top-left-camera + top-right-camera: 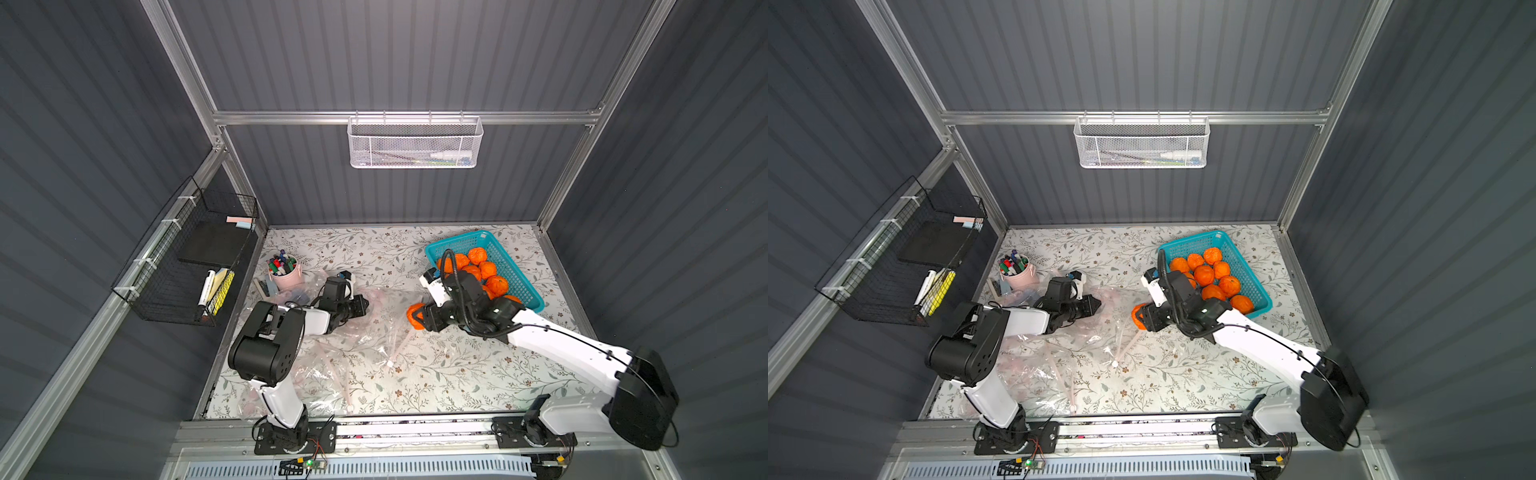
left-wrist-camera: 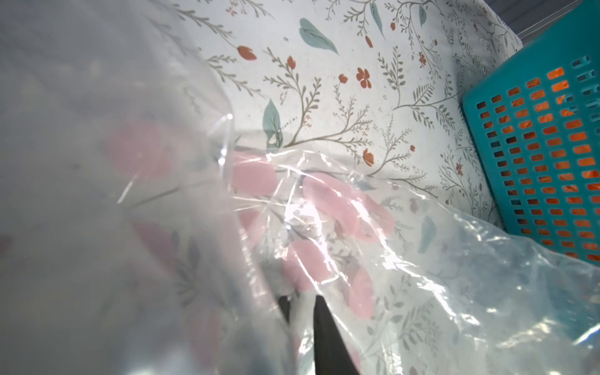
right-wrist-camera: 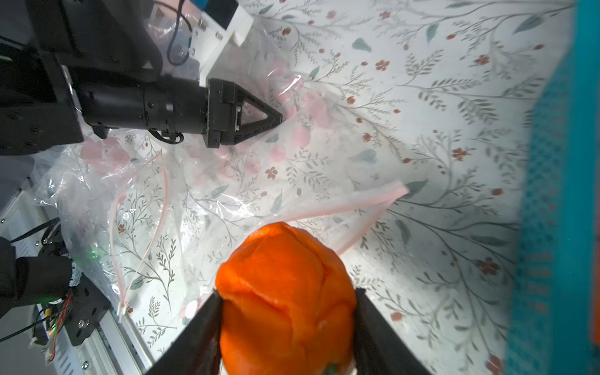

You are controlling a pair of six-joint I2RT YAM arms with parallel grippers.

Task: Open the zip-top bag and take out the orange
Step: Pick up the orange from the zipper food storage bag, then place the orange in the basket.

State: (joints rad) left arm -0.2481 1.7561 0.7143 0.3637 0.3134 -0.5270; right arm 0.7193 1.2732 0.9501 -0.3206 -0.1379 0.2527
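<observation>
While right jaws clasp one orange [image 3: 285, 298], left jaws pinch the bag [image 1: 365, 332]; nine more oranges [image 1: 1203, 275] show in one basket [image 1: 1200, 241].

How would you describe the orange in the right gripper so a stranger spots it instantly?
Find the teal basket of oranges, far right on the table. Beyond its near-left corner, the right gripper holds one orange. Unlike the rest, it is outside the basket, clamped between black fingers.
</observation>
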